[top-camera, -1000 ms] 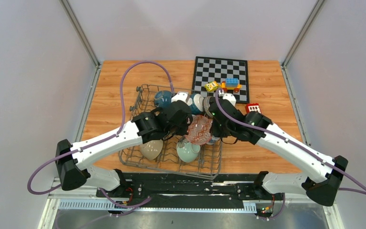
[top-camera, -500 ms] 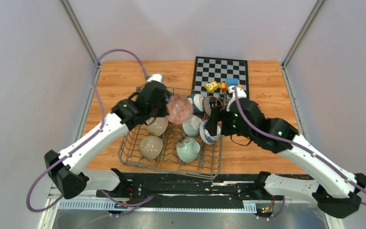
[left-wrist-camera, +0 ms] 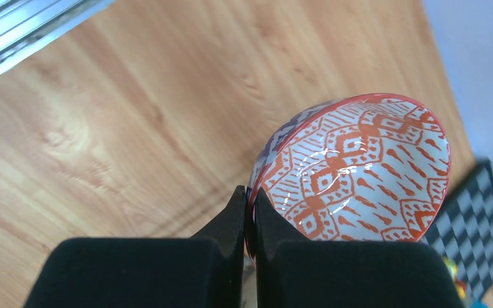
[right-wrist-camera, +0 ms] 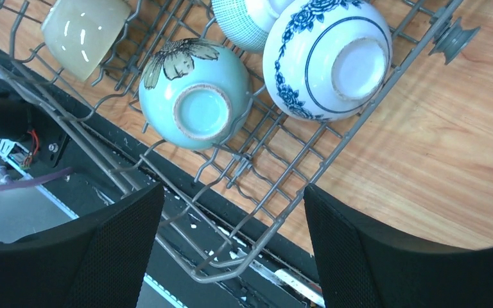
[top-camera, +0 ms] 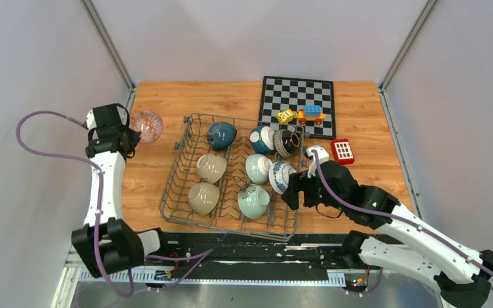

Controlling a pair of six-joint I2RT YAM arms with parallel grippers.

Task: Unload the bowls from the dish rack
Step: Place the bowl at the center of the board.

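Left of grey metal wire dish rack (top-camera: 224,224), left gripper (left-wrist-camera: 251,200) clamps rim of red-and-white patterned ceramic bowl (left-wrist-camera: 359,173); right gripper (right-wrist-camera: 231,192) gapes open over rack's near-right corner.

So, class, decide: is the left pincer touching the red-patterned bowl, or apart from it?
Touching. The left wrist view shows the left pincer shut on the rim of the red-patterned bowl, one finger on each side.
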